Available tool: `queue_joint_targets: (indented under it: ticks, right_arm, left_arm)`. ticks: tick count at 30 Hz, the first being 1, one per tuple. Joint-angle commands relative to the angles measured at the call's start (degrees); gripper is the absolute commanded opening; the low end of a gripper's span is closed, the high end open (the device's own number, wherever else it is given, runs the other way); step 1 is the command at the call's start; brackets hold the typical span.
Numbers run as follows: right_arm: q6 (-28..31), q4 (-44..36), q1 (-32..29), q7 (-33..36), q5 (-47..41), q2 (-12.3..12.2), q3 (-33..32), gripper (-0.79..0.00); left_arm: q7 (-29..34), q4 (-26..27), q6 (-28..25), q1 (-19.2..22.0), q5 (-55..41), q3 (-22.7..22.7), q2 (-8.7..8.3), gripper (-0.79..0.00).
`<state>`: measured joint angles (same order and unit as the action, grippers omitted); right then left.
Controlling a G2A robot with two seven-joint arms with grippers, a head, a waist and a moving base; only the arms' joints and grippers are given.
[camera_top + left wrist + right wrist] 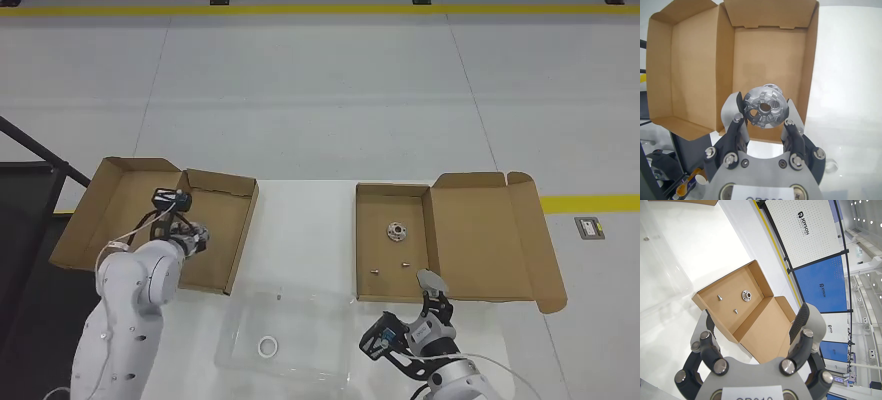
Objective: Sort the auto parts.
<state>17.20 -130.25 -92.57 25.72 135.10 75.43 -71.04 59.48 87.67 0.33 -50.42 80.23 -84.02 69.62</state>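
Noted white table [305, 215] on pale grey floor [300, 90] with faint joint lines. Recorded yellow line [320, 9] across the floor well beyond the table, second yellow stripe [592, 203] off to its side, small floor plate [591, 227] just beside that stripe. Logged past the table: black frame [847, 250] carrying white perforated panels [806, 228] and blue panels [821, 289]. Bright spot lights [854, 218] overhead.

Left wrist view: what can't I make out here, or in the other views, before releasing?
Left wrist view: the silver toothed metal hub, clamped in the left gripper, hides the floor of the left brown cardboard box behind it; gap to floor unclear.
Top view: two small silver bolts in the right brown cardboard box are too small to identify.
Right wrist view: the clear plastic tray is cut off by the picture edge.
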Motion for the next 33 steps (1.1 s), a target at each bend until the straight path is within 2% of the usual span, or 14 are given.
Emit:
queue_joint_targets:
  ticks: [1,9,13,16,17,18,20,21,23,28,31,33]
  right_arm:
    - [0.0,-0.01,-0.02,0.0,0.01,0.0,0.0,0.0]
    - [0.0,-0.01,-0.02,0.0,0.01,0.0,0.0,0.0]
    - [0.0,-0.01,-0.02,0.0,0.01,0.0,0.0,0.0]
    - [0.0,-0.01,-0.02,0.0,0.01,0.0,0.0,0.0]
    - [0.0,-0.01,-0.02,0.0,0.01,0.0,0.0,0.0]
    - [0.0,-0.01,-0.02,0.0,0.01,0.0,0.0,0.0]
    - [0.0,-0.01,-0.02,0.0,0.01,0.0,0.0,0.0]
    - [0.0,-0.01,-0.02,0.0,0.01,0.0,0.0,0.0]
    - [0.0,-0.01,-0.02,0.0,0.01,0.0,0.0,0.0]
    - [0.0,-0.01,-0.02,0.0,0.01,0.0,0.0,0.0]
    - [0.0,-0.01,-0.02,0.0,0.01,0.0,0.0,0.0]
    - [0.0,-0.01,-0.02,0.0,0.01,0.0,0.0,0.0]
  left_arm:
    - [-2.0,-5.88,0.82,2.98,1.46,2.14,0.31,-0.785]
    - [-9.98,-23.82,1.81,11.35,0.24,6.96,1.72,-0.785]
    - [-11.99,-29.95,-0.06,14.29,-3.08,8.13,2.36,-0.785]
    - [-13.93,-32.63,0.1,15.35,-2.93,9.06,2.66,-0.785]
    - [-14.23,-33.21,0.08,15.6,-3.06,9.24,2.73,-0.751]
    - [-14.27,-33.71,-0.14,15.82,-3.07,9.45,2.78,-0.622]
    - [-14.3,-34.41,-0.23,16.24,-2.89,9.71,2.84,-0.416]
    - [-14.31,-34.6,-0.24,16.37,-2.88,9.81,2.86,-0.191]
    - [-14.12,-34.5,-0.23,16.5,-2.87,9.91,2.89,0.0]
    - [-13.85,-30.28,-0.03,15.33,-2.73,9.18,2.61,0.0]
    - [-12.95,-24.06,-0.51,13.2,-2.79,7.89,2.17,0.0]
    - [-11.63,-17.77,-1.35,10.71,-3.24,6.72,1.79,0.0]
